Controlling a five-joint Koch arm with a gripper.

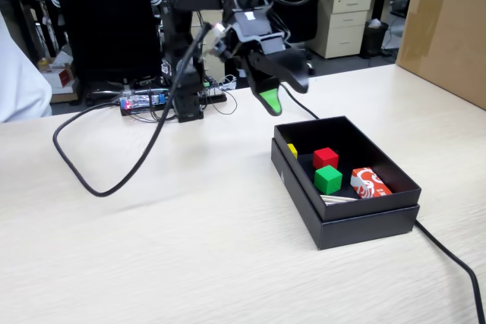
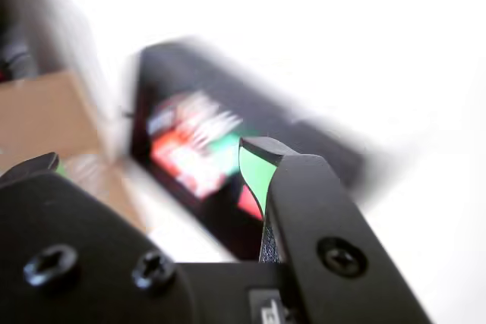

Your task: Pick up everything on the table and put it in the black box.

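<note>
The small green cube (image 1: 328, 179) lies inside the black box (image 1: 357, 225) on the beige table (image 1: 190, 256), right of centre in the fixed view. My gripper (image 1: 286, 87) hangs in the air above and behind the box's far left corner, apart from the cube. It is open, with nothing between its green-tipped fingers (image 1: 269, 102). In the wrist view my gripper (image 2: 152, 161) shows a wide gap between its tips. Beyond it the black box (image 2: 304, 134) and what lies in it are smeared by motion blur.
A red cube (image 1: 325, 157), a small yellow piece (image 1: 292, 149) and a red-and-white packet (image 1: 370, 182) also lie in the box. A black cable (image 1: 106, 187) loops over the table's left side. A big brown cardboard box (image 1: 448, 28) stands at the far right.
</note>
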